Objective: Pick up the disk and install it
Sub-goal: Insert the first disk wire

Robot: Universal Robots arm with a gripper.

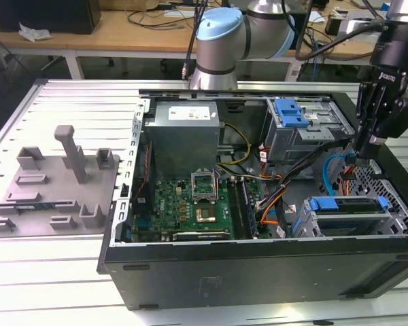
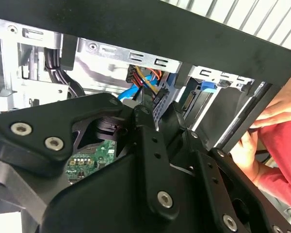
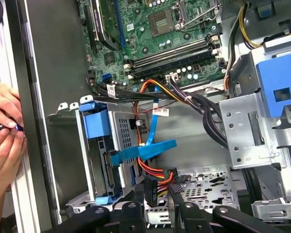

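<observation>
Hand: the black robot hand (image 1: 359, 157) hung over the open black computer case (image 1: 258, 272) at the exterior view's right; its fingers were partly apart.
Nearest: a black cable plug (image 3: 153, 187) with orange and red wires lay at the hand's tip in the first wrist view.
Disk: the disk (image 1: 347, 203), showing its blue plastic carrier edge, sat in the grey metal cage (image 1: 394, 214) at the exterior view's lower right, below the hand.
Person: a person's hands (image 3: 5, 131) were held together beyond the case's edge.
</observation>
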